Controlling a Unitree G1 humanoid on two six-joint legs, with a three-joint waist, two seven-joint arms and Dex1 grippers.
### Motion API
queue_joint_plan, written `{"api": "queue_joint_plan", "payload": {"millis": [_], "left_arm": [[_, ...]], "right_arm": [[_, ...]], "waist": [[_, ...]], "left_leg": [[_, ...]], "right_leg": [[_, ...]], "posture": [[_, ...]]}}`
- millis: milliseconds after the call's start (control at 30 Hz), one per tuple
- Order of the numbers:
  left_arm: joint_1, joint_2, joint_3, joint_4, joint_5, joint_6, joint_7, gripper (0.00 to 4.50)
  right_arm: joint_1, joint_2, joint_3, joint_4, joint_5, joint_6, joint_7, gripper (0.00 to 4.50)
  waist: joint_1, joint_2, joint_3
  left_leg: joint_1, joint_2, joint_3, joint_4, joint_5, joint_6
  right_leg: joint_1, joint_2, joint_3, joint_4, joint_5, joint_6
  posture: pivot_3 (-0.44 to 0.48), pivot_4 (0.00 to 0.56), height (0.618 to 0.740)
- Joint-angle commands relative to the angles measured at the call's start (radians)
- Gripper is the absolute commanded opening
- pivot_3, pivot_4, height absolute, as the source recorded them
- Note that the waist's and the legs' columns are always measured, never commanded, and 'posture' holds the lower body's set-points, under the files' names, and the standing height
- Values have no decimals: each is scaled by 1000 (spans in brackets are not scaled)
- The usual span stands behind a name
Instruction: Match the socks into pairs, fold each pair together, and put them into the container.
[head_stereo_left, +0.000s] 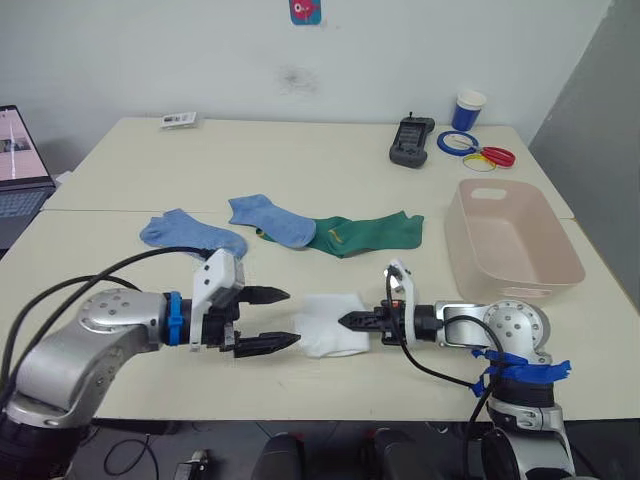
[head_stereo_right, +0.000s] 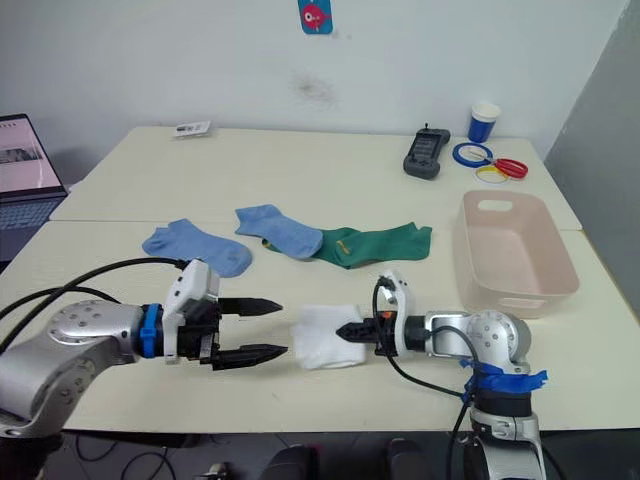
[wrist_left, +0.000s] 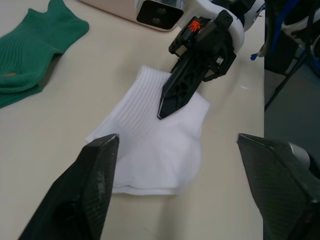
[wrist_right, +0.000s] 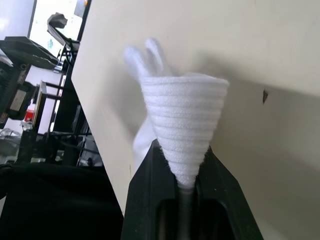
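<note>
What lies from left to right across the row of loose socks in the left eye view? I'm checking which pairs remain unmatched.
Light blue sock → second light blue sock, its toe overlapping the next → dark green socks → pink-beige container.

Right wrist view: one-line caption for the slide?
Right gripper shut on the cuff of the folded white socks held just above the table.

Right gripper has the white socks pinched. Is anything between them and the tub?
Nothing visible stands in the way. The right gripper is shut on the folded white socks, and bare table lies between them and the container. The green socks lie farther back, off that line.
</note>
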Motion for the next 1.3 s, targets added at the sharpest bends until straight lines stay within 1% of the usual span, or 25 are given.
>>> {"api": "queue_joint_plan", "payload": {"millis": [33, 133, 233, 267, 333, 400, 433, 500, 533, 633, 700, 767, 833, 1000, 1100, 1233, 1300], "left_arm": [[-65, 24, 22, -23, -28, 12, -2, 4478], [-160, -10, -4, 4, -23, 11, 29, 4478], [-291, -102, -20, 52, -25, 24, 116, 4478], [-326, -129, -25, 63, -29, 30, 132, 4478], [-411, -197, -48, 86, -25, 34, 172, 4478], [-506, -275, -79, 109, -28, 50, 218, 4478], [-559, -317, -103, 128, -19, 53, 238, 4478], [-630, -366, -146, 163, 15, 48, 253, 4478], [-652, -379, -164, 178, 32, 41, 252, 4478], [-727, -442, -236, 261, 121, -33, 257, 4478], [-749, -468, -258, 293, 158, -65, 256, 4478], [-762, -505, -278, 316, 178, -94, 254, 4478], [-770, -533, -289, 332, 194, -111, 254, 4478], [-762, -582, -319, 332, 224, -131, 247, 4478], [-737, -569, -331, 307, 226, -119, 218, 4478], [-714, -549, -338, 271, 208, -93, 179, 4478], [-711, -550, -340, 270, 206, -86, 170, 4500]], "right_arm": [[-38, 4, -68, -83, 46, -19, 1, 0], [-70, -23, -110, -136, 62, -32, 2, 0], [-129, -63, -185, -168, 103, -41, 4, 0], [-149, -93, -198, -177, 113, -47, 13, 0], [-215, -191, -230, -170, 105, -81, 27, 0], [-279, -330, -236, -132, 50, -156, 51, 0], [-303, -420, -215, -101, -5, -217, 73, 0], [-317, -575, -140, -50, -113, -344, 128, 0], [-317, -627, -103, -25, -154, -399, 157, 0], [-286, -841, 93, 81, -408, -699, 273, 0], [-263, -925, 195, 138, -538, -861, 333, 0], [-242, -1007, 325, 225, -730, -1076, 375, 0], [-243, -1030, 398, 296, -842, -1209, 401, 0], [-272, -970, 529, 478, -1057, -1469, 404, 0], [-239, -965, 564, 495, -1092, -1563, 501, 0], [-240, -949, 544, 501, -1075, -1589, 596, 0], [-250, -949, 541, 513, -1079, -1597, 641, 667]], "waist": [[1, 0, 0], [3, 0, 0], [6, 0, 0], [6, 0, 0], [5, 0, 0], [7, 0, 2], [10, 0, 2], [15, -1, 2], [14, -1, 2], [8, -1, 2], [1, 0, 2], [-2, 0, 3], [-2, 0, 3], [-1, 1, 3], [3, 2, 4], [3, 3, 4], [4, 3, 4]], "left_leg": [[-2, 0, 0, 0, 0, 0], [-4, -1, -1, 1, 0, 0], [-6, -1, -1, 2, 0, 0], [-6, -1, -1, 2, 0, 0], [-7, -2, 0, 3, 0, 0], [-7, -3, 1, 4, 0, 0], [-8, -3, 1, 4, 0, 0], [-8, -6, 1, 5, 0, 0], [-8, -7, 1, 5, 0, 0], [-7, -9, 1, 4, 0, 0], [-7, -9, 2, 4, 0, 0], [-7, -6, 4, 4, 0, 0], [-6, -4, 4, 4, 0, 0], [-5, -3, 4, 4, 2, -4], [-5, -4, 5, 5, 3, -5], [-6, -3, 5, 5, 3, -5], [-6, -3, 5, 6, 3, -5]], "right_leg": [[-2, 0, 0, 0, 0, 0], [-3, 1, -1, 0, 0, 0], [-3, 1, -1, 0, 0, 1], [-3, 1, -1, 0, 1, 1], [-3, 1, 0, -1, 1, 3], [-3, 0, 0, -1, 2, 4], [-3, 0, 0, -2, 3, 5], [-3, 0, 0, -3, 3, 5], [-2, 0, 1, -4, 3, 5], [-2, 0, 1, -3, 3, 6], [-3, 0, 2, -3, 3, 6], [-3, 0, 4, -3, 3, 5], [-4, 0, 4, -2, 3, 5], [-4, 2, 4, 0, 3, 5], [-4, 1, 4, 0, 3, 5], [-4, 0, 5, 0, 3, 5], [-3, 0, 4, 0, 3, 4]], "posture": [[0, 150, 740], [0, 150, 740], [0, 150, 740], [0, 150, 740], [0, 150, 740], [0, 150, 740], [0, 150, 740], [0, 150, 740], [0, 150, 740], [0, 150, 740], [0, 150, 740], [0, 150, 740], [0, 150, 740], [0, 150, 740], [0, 150, 740], [0, 150, 740], [0, 150, 740]]}}
